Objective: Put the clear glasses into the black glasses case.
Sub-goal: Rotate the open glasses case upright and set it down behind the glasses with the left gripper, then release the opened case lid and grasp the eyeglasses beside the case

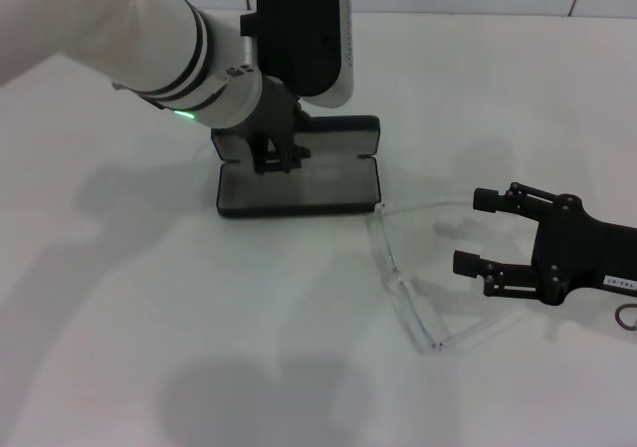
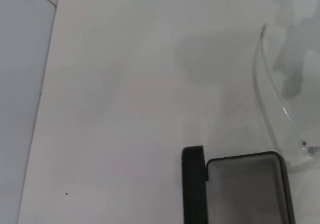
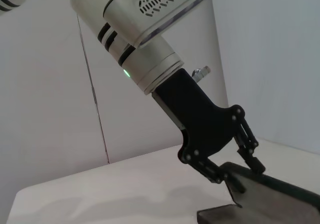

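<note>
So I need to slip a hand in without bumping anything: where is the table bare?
Bare: the near-left table, in front of the black glasses case and left of the clear glasses. Crowded: the left gripper sits over the open case, and the open right gripper hovers beside the glasses.

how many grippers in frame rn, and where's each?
2. The left gripper is down at the open black glasses case, fingers at the hinge line. The right gripper is open, low over the table, beside the clear glasses, not touching them.
</note>
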You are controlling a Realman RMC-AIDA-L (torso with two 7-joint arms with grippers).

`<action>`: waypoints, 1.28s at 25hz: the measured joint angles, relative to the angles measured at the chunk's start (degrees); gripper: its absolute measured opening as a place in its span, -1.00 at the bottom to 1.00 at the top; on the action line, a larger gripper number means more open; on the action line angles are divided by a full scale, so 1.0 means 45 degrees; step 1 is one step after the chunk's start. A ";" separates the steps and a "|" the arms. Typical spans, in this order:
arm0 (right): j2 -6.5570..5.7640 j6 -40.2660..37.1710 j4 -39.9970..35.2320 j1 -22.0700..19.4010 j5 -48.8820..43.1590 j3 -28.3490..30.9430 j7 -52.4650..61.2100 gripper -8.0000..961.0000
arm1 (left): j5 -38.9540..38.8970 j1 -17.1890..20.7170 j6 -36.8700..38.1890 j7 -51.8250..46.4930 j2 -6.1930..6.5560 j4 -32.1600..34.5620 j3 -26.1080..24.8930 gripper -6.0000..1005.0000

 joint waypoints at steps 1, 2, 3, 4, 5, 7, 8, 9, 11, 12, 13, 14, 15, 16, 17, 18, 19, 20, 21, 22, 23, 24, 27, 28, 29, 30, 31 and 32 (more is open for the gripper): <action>0.0000 0.0000 0.0000 0.0001 0.0000 0.0000 0.0000 0.78 | 0.0003 0.0029 -0.0056 -0.0007 -0.0003 -0.0002 0.0029 -0.27; 0.0000 0.0000 0.0000 0.0002 0.0003 0.0000 0.0000 0.78 | 0.0004 0.0057 -0.0106 -0.0008 -0.0004 -0.0003 0.0064 -0.27; 0.0001 0.0000 0.0000 0.0002 0.0006 0.0000 0.0000 0.78 | 0.0007 0.0070 -0.0137 -0.0016 -0.0005 -0.0003 0.0096 -0.26; 0.0001 0.0000 0.0000 0.0004 0.0012 0.0000 0.0000 0.78 | 0.0009 0.0097 -0.0177 -0.0031 -0.0007 0.0001 0.0133 -0.25; 0.0000 0.0000 0.0000 0.0005 0.0015 0.0000 0.0000 0.78 | 0.0007 0.0141 -0.0188 -0.0042 -0.0008 0.0056 0.0137 -0.25; 0.0001 0.0000 0.0000 0.0008 0.0018 -0.0001 0.0004 0.78 | -0.0102 0.0289 -0.0205 -0.0073 -0.0016 0.0329 0.0092 -0.24; -0.0002 0.0000 0.0000 0.0009 0.0046 -0.0001 0.0039 0.78 | -0.0325 0.0439 -0.0206 -0.0091 -0.0020 0.0617 -0.0014 -0.24; -0.0006 -0.0003 -0.0001 0.0010 0.0086 -0.0001 0.0080 0.78 | -0.0688 0.0635 -0.0207 -0.0094 -0.0020 0.0965 -0.0187 -0.24; -0.0062 -0.0050 -0.0092 0.0005 0.0218 0.0007 0.0446 0.78 | -0.1646 0.1119 -0.0190 -0.0009 0.0003 0.1768 -0.0661 -0.24; -0.0099 -0.0100 -0.0235 0.0001 0.0266 0.0053 0.0743 0.78 | -0.2442 0.1526 -0.0149 0.0131 0.0020 0.2303 -0.1079 -0.24; -0.0120 -0.0151 -0.0353 -0.0018 0.0275 0.0088 0.1028 0.78 | -0.3241 0.1911 -0.0116 0.0319 0.0033 0.2722 -0.1460 -0.24; -0.0196 -0.0258 -0.0716 -0.0054 0.0290 0.0223 0.1753 0.78 | -0.4297 0.2448 -0.0068 0.0645 0.0046 0.3175 -0.1961 -0.24; -0.0276 -0.0316 -0.1001 -0.0072 0.0293 0.0353 0.2368 0.78 | -0.5367 0.2951 -0.0019 0.1020 0.0056 0.3483 -0.2412 -0.24; -0.0338 -0.0358 -0.1270 -0.0089 0.0280 0.0454 0.2939 0.78 | -0.6459 0.3493 0.0018 0.1522 0.0058 0.3685 -0.2822 -0.24; -0.0458 -0.0370 -0.1630 -0.0097 0.0254 0.0589 0.3770 0.78 | -0.7573 0.3970 0.0068 0.2058 0.0057 0.3784 -0.3128 -0.24; -0.0583 -0.0370 -0.1913 -0.0096 0.0222 0.0669 0.4345 0.78 | -0.8998 0.4628 0.0174 0.2737 0.0056 0.3795 -0.3508 -0.24; -0.0665 -0.0373 -0.2153 -0.0093 0.0195 0.0715 0.4860 0.78 | -0.9937 0.5098 0.0262 0.3361 0.0049 0.3724 -0.3691 -0.24; -0.0856 -0.0378 -0.2540 -0.0065 0.0145 0.0719 0.5589 0.78 | -1.1352 0.5718 0.0455 0.4372 0.0042 0.3512 -0.3935 -0.24; -0.0984 -0.0400 -0.2905 -0.0013 -0.0026 0.0716 0.6296 0.78 | -1.2286 0.6247 0.0682 0.5263 0.0035 0.3217 -0.4070 -0.24; -0.1094 -0.0444 -0.3314 0.0062 -0.0270 0.0709 0.6956 0.78 | -1.3318 0.6694 0.0896 0.6176 0.0031 0.2857 -0.4174 -0.24; -0.1170 -0.0484 -0.3763 0.0131 -0.0587 0.0713 0.7568 0.78 | -1.4350 0.7202 0.1189 0.7267 0.0024 0.2332 -0.4240 -0.24; -0.1222 -0.0522 -0.4229 0.0209 -0.1021 0.0718 0.8283 0.78 | -1.5339 0.7595 0.1494 0.8181 0.0024 0.1681 -0.4263 -0.24; -0.1250 -0.0828 -0.6076 0.0657 -0.2974 0.0689 1.0974 0.78 | -1.7348 0.8202 0.2313 1.0156 0.0034 -0.0202 -0.4302 -0.24; -0.1219 -0.1109 -0.6797 0.0978 -0.3879 0.0685 1.2065 0.77 | -1.8020 0.8343 0.2774 1.0963 0.0038 -0.1171 -0.4377 -0.24; -0.1178 -0.1445 -0.7341 0.1253 -0.4584 0.0690 1.2927 0.77 | -1.8365 0.8417 0.3120 1.1500 0.0033 -0.1925 -0.4520 -0.24; -0.1124 -0.1779 -0.7860 0.1599 -0.5197 0.0686 1.3715 0.77 | -1.8645 0.8474 0.3458 1.1995 0.0022 -0.2635 -0.4678 -0.24; -0.1056 -0.2317 -0.8430 0.2050 -0.5962 0.0668 1.4712 0.76 | -1.8864 0.8511 0.3766 1.2464 0.0014 -0.3217 -0.4800 -0.24; -0.1014 -0.2672 -0.8799 0.2384 -0.6445 0.0658 1.5309 0.75 | -1.9024 0.8520 0.4062 1.2931 0.0021 -0.3965 -0.4953 -0.24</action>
